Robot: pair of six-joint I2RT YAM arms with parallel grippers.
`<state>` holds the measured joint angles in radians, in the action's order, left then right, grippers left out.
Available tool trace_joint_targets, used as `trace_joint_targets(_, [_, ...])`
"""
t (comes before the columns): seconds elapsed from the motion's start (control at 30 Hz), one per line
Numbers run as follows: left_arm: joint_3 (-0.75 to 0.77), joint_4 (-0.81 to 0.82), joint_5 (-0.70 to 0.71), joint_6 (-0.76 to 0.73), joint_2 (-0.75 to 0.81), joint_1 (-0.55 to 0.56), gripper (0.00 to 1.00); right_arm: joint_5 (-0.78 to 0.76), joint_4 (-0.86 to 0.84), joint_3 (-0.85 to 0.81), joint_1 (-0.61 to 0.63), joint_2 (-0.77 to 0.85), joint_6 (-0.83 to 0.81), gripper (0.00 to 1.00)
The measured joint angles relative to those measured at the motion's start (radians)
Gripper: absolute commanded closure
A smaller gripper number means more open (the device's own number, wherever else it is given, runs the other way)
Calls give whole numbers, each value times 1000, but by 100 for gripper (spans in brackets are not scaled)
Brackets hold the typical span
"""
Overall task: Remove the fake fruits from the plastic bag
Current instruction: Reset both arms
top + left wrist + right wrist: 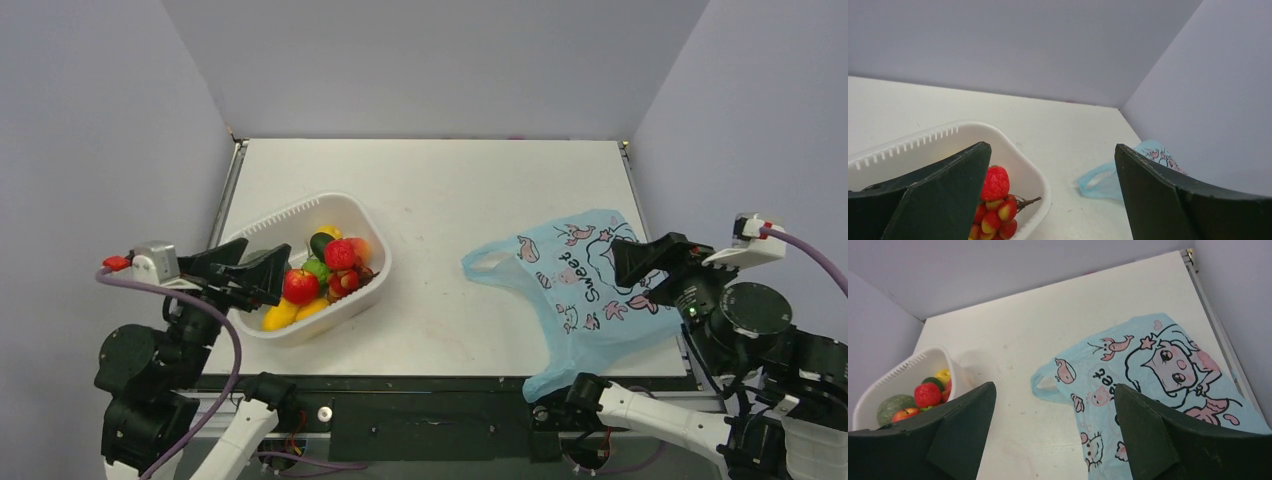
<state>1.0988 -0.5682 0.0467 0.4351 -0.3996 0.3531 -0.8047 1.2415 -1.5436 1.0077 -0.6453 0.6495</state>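
The light-blue plastic bag (580, 285) lies flat on the right of the table, with its handle loop pointing left and no fruit visible in it. It also shows in the right wrist view (1148, 370) and in the left wrist view (1108, 182). The fake fruits sit in a white slotted tub (300, 215) on the left: a red apple (300, 286), a red piece (339, 254), a berry cluster (345, 282) and a dark green oblong one (320, 245). My left gripper (266, 252) is open and empty over the tub's near-left side. My right gripper (628, 268) is open and empty above the bag's right part.
The tub also holds yellow and lime-green pieces (282, 315) and a round green melon (893, 406). Grey walls close in the table at the back and on both sides. A corner of the bag (545, 385) hangs over the near edge.
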Motion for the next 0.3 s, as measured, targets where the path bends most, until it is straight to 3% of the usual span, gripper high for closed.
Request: trace_joint_targets(0.3, [119,22,88,-28,59,-1,3,-30,-133,-69,0,3,-125,15])
